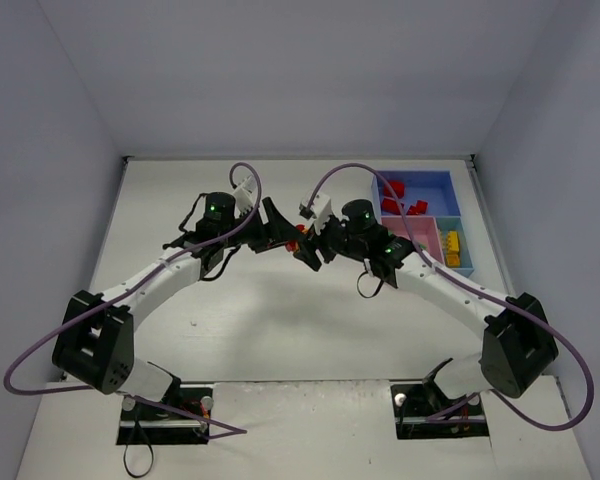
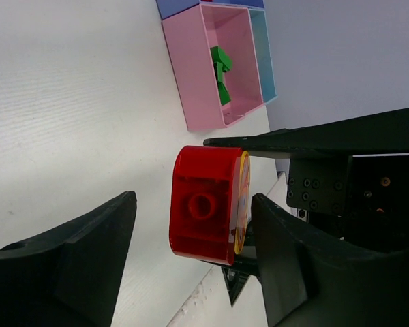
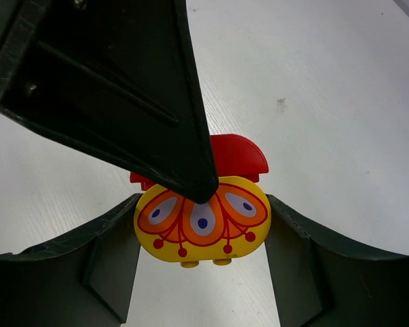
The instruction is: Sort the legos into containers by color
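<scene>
From above, you are looking at both arms meeting over the middle of the bench (image 1: 280,330). The left claw (image 1: 286,234) and the right claw (image 1: 310,248) are facing each other tip to tip. A speck of the red and yellow lego (image 1: 294,244) is showing between them. The containers are sitting at two o'clock from that spot. The blue compartment (image 1: 435,182) is holding red legos (image 1: 391,190), the pink compartment (image 1: 400,228) is lying next to it, and the light-blue compartment (image 1: 458,226) is holding yellow legos (image 1: 452,245).

In the left wrist view, the red and yellow lego (image 2: 204,204) is sitting in the middle. The left claw (image 2: 194,225) is standing spread around it. One finger is keeping a clear gap at nine o'clock, and the other is just beside the yellow face at three o'clock. Fingers of the right claw are lying along the lego at twelve and six o'clock. The pink compartment (image 2: 191,75), at twelve o'clock, is holding green legos (image 2: 220,71).

In the right wrist view, the right claw (image 3: 203,231) is pinching the red and yellow lego (image 3: 203,221), its fingers pressing at nine and three o'clock. A finger of the left claw is reaching in from eleven o'clock, its tip resting on the patterned yellow face. The lego is not touching the bench.
</scene>
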### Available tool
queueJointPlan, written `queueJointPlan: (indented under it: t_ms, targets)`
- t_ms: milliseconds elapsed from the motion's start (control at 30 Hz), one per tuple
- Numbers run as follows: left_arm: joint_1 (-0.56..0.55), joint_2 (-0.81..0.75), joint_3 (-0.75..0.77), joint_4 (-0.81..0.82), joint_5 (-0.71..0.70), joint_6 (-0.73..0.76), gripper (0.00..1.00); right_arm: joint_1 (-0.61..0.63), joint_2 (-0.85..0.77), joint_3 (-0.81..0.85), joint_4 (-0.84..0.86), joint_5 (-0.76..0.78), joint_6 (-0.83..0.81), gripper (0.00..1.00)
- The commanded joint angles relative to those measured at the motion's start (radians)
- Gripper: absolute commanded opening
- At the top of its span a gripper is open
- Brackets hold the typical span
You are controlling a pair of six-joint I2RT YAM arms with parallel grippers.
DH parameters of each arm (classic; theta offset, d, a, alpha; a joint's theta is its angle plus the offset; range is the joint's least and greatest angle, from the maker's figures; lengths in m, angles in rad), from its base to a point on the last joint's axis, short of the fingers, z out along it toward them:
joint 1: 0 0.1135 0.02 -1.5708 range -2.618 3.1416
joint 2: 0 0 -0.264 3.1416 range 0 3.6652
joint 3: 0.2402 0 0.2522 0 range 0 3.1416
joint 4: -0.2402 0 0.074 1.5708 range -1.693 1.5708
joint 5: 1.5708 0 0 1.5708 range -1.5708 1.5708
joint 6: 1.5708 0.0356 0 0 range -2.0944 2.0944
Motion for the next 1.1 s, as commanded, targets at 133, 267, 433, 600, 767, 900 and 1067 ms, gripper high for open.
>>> queueJointPlan:
  t_ms: [133, 267, 433, 600, 767, 900, 1067]
  targets:
    - [0.01, -0.007, 0.057, 0.122, 0.054, -0.03, 0.42, 0.006, -0.039, 0.016, 0.053, -0.012, 0.002, 0.02]
    - [0.014, -0.013, 0.054, 0.125, 0.061, -0.032, 0.23, 0.004, -0.045, 0.001, 0.052, 0.013, -0.004, 0.02]
    - [0.053, -0.015, 0.05, 0.148, 0.1, -0.05, 0.14, -0.008, -0.077, -0.043, 0.05, 0.04, -0.008, 0.02]
    - [0.088, -0.032, 0.048, 0.159, 0.137, -0.056, 0.12, -0.04, -0.126, -0.089, 0.038, 0.065, -0.004, 0.03]
    - [0.114, -0.055, 0.054, 0.137, 0.142, -0.047, 0.12, -0.108, -0.18, -0.143, 0.025, 0.111, 0.025, 0.02]
    - [0.122, -0.065, 0.045, 0.117, 0.14, -0.029, 0.12, -0.178, -0.235, -0.172, 0.022, 0.141, 0.062, 0.02]
    - [0.122, -0.104, 0.051, 0.001, 0.078, 0.054, 0.12, -0.229, -0.247, -0.162, -0.014, 0.53, 0.221, 0.0]
